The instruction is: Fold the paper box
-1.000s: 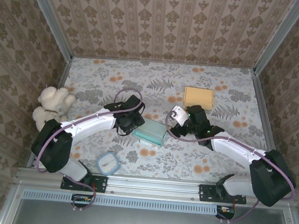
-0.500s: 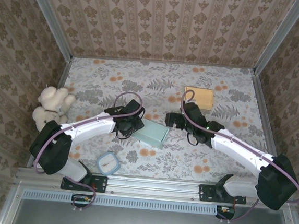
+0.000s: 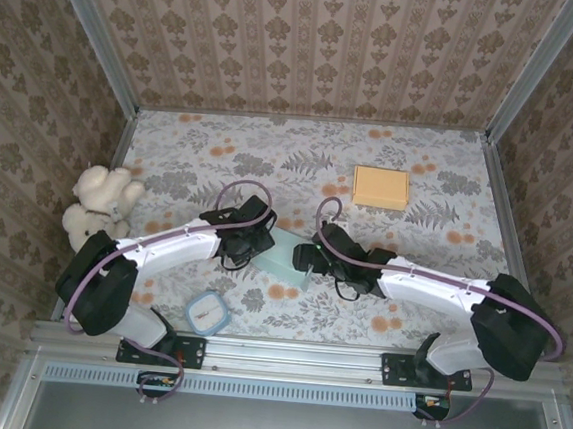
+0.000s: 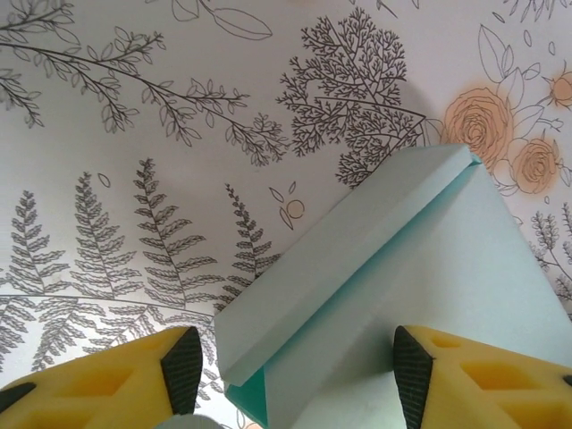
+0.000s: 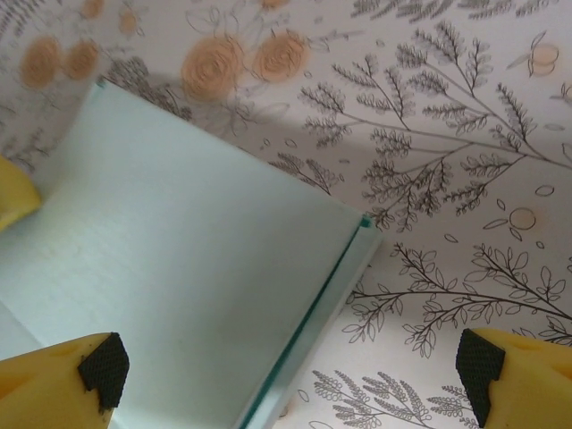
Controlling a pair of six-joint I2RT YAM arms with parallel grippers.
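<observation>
The paper box [image 3: 285, 258] is pale mint with a darker teal inside and lies folded nearly flat on the floral table, between the two arms. My left gripper [image 3: 251, 240] is at its left end. In the left wrist view the box [image 4: 375, 295] runs up between the jaws of the left gripper [image 4: 295, 380], which stand open; the left pad [image 4: 182, 368] is clear of the folded side flap. My right gripper [image 3: 312, 258] is over the box's right end. It [image 5: 290, 375] is wide open, straddling the box's [image 5: 179, 268] long folded edge.
A flat tan box [image 3: 380, 187] lies at the back right. A white plush bear [image 3: 97, 204] sits by the left wall. A small blue-rimmed square container [image 3: 207, 313] rests near the front edge. Patterned walls enclose the table on three sides.
My right gripper has swung left and nearer, from beside the tan box onto the paper box's right end. The left jaws have opened wider around the box's left end.
</observation>
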